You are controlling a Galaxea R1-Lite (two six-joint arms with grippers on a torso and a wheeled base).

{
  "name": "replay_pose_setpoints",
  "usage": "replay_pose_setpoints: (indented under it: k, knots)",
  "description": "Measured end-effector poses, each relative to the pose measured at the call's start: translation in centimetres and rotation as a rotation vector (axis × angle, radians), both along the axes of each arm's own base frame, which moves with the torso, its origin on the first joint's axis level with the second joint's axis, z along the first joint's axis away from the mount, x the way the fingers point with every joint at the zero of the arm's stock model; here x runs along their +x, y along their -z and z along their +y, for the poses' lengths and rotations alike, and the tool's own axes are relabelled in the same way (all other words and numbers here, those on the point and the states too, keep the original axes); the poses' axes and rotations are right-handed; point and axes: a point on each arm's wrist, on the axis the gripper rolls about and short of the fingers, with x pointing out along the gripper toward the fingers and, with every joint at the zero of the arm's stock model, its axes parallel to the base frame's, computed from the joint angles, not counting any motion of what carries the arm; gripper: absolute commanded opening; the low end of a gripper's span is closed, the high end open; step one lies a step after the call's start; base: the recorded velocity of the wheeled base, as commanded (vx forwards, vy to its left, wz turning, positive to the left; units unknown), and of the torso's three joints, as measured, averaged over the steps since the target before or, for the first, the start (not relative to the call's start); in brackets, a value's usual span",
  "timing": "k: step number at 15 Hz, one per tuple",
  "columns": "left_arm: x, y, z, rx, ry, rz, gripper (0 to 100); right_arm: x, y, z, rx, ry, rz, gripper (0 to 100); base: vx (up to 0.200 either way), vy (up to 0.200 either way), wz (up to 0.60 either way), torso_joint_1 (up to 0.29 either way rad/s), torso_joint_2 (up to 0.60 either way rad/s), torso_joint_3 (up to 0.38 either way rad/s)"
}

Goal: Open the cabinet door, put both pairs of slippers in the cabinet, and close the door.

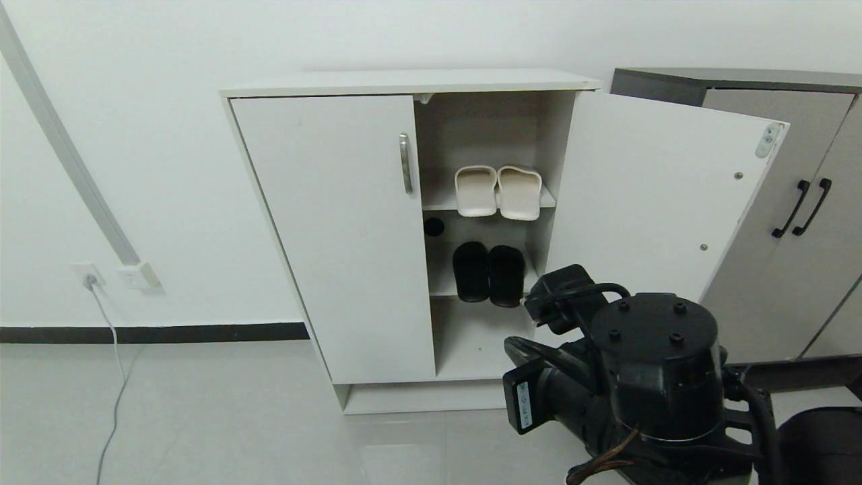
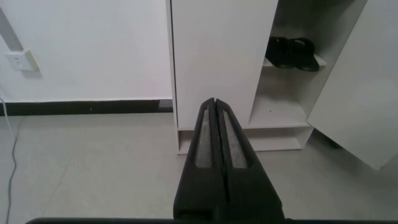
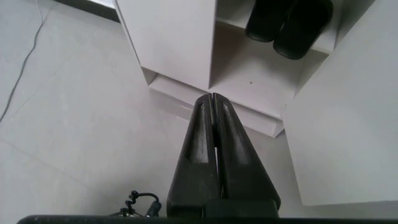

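Note:
The white cabinet point(image 1: 411, 82) stands against the wall with its left door point(image 1: 337, 236) closed and its right door point(image 1: 660, 195) swung wide open. A white pair of slippers point(image 1: 498, 192) lies on the upper shelf. A black pair of slippers point(image 1: 488, 273) lies on the shelf below and also shows as the black pair point(image 2: 292, 53) and the black pair point(image 3: 289, 22) in the wrist views. My left gripper point(image 2: 214, 102) is shut on nothing, low over the floor in front of the closed door. My right gripper point(image 3: 214, 98) is shut and empty, before the cabinet's open bottom compartment, beside the open door point(image 3: 354, 124).
A grey cabinet point(image 1: 788, 202) with black handles stands right behind the open door. A wall socket point(image 1: 87, 275) with a cable running down to the floor is far to the left. Bare tiled floor point(image 1: 236, 431) lies in front of the cabinet.

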Motion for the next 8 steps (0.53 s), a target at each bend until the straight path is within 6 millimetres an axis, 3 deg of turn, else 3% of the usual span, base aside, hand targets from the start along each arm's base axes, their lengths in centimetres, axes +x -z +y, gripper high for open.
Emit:
replay_pose_setpoints:
  k: [8]
  knots:
    - [0.0, 0.0, 0.0, 0.0, 0.001, 0.0, 0, 0.13, 0.37, 0.19, -0.01, 0.001, 0.006, 0, 0.0, 0.0, 0.0, 0.0, 0.0, 0.0]
